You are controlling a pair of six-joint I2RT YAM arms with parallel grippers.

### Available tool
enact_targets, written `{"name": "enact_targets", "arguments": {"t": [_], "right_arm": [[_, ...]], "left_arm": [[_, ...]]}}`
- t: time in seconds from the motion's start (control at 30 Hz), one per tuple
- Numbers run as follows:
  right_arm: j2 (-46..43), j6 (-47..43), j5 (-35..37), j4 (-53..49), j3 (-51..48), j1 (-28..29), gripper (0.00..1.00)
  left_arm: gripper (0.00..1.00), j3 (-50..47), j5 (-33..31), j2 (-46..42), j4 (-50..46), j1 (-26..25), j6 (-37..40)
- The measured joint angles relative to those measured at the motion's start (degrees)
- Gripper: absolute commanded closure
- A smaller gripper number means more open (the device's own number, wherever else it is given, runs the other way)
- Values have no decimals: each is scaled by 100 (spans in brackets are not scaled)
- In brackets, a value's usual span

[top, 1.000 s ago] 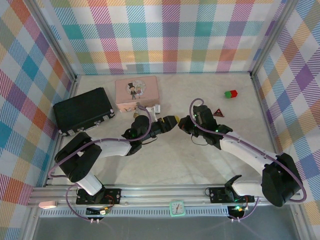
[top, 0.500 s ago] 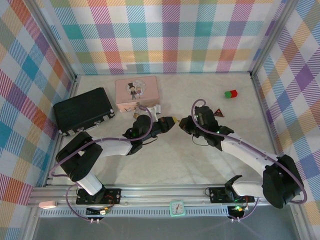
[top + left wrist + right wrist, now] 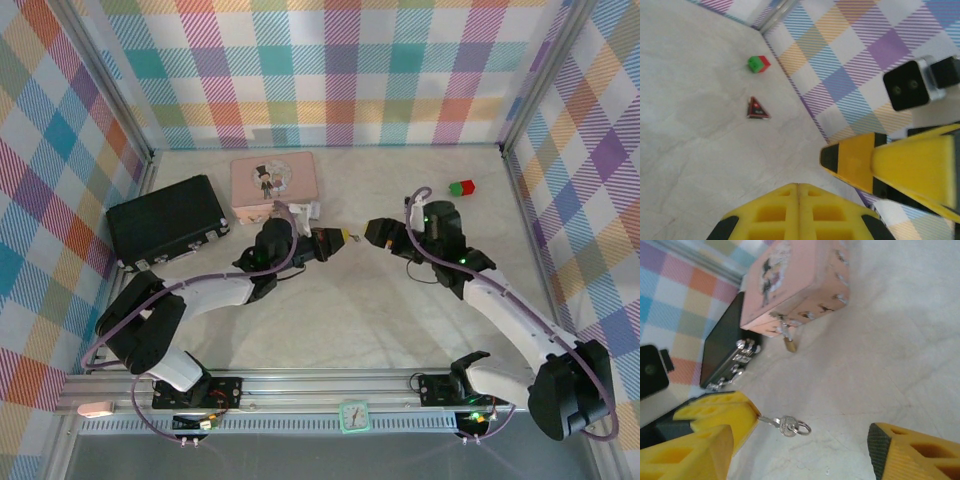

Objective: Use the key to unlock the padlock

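Key's pinched in my left, padlock hanging on the tin

My left end effector [image 3: 340, 238] is pressed together on the key [image 3: 782, 424], and my right end effector [image 3: 376, 233] is spread open just beside it. The ring end seems to stick out, so I reckon the blade needs freeing first. Then line it up square with the keyhole while the other side steadies the padlock [image 3: 789, 344], which hangs off the front clasp of the pink tin [image 3: 800, 280]. Containers: black case [image 3: 165, 222] latched shut, tin lid down, so can't tell what's in either.
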Motion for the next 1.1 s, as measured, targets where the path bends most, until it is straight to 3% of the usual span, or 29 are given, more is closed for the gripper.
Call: {"name": "enact_targets", "arguments": {"t": [0.13, 0.37, 0.6, 1.1], "right_arm": [[177, -328, -1178, 588, -11, -313, 51], [269, -472, -2326, 1569, -114, -339, 51], [586, -474, -2629, 1926, -205, -339, 50], [737, -278, -2868, 2297, -501, -339, 61]], "left_arm": [[100, 92, 776, -4, 13, 306, 181], [100, 133, 1486, -140, -9, 413, 402], [100, 164, 1801, -203, 37, 413, 422], [100, 164, 1823, -267, 157, 413, 343]]}}
